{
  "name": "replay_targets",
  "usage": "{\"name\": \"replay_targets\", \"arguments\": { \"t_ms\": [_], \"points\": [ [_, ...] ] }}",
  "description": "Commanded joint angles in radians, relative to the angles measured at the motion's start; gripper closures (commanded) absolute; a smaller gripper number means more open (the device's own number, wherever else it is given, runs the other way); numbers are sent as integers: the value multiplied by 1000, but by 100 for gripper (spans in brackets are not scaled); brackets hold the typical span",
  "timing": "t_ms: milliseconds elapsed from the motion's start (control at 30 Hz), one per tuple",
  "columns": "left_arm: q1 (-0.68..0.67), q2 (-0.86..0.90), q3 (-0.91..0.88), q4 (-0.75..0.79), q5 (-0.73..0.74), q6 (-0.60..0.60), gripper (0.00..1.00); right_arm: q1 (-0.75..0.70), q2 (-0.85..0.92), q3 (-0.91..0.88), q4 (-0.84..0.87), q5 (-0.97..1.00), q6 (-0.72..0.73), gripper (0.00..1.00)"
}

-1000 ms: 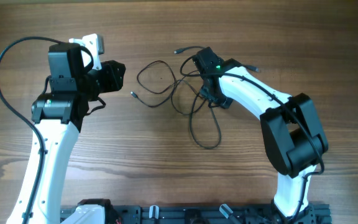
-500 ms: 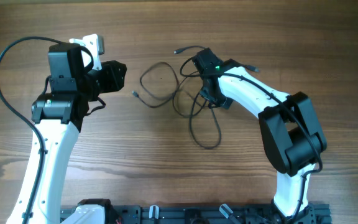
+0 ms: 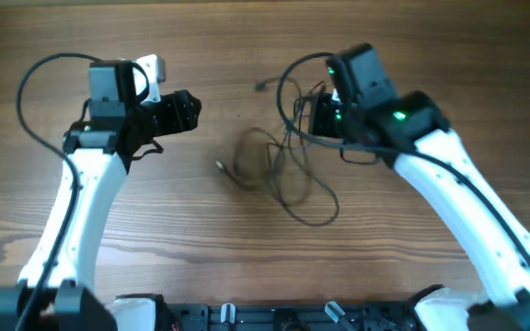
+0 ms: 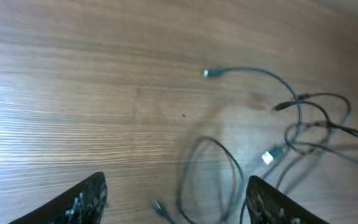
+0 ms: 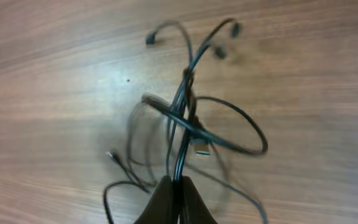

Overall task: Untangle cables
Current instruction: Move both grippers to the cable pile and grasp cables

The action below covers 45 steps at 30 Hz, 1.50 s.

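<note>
So the right gripper [image 5: 174, 198] is pinched fully closed on a couple of strands of the cables [image 5: 182, 124]. The rest of the bunch trails in messy, blurry loops around the middle of the table [image 3: 201, 248]. The left gripper [image 4: 176, 182] is spread wide, holding nothing, off to the side of the tangle.

- Cables [image 5: 180, 134]: black; plug ends silvery.
- Desk [image 3: 247, 276]: brown wood, streaked grain.
- Left arm [image 3: 76, 211], right arm [image 3: 467, 202]: white shells, black joints.
- Light [image 3: 398, 116] on right arm: green.
</note>
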Motion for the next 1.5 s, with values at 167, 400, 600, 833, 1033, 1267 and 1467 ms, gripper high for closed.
{"name": "replay_targets", "arguments": {
  "t_ms": [167,400,600,833,1033,1267,1467],
  "points": [
    [-140,167,14,394,501,148,16,1,-151,13,-52,-157,-222,96],
    [-267,246,14,410,650,402,22,1,-159,13,-40,-351,-336,96],
    [-261,248,14,382,654,450,27,-83,-159,13,-15,-390,-332,96],
    [-262,248,14,216,748,612,25,-144,-159,13,9,-419,-339,96],
    [-262,250,14,217,716,637,26,-144,-159,13,61,-576,-361,96],
    [-262,332,14,243,668,633,40,-144,-159,13,83,-615,-360,96],
    [-262,354,14,279,776,632,46,-144,-159,13,98,-615,-353,96]
  ]
}}
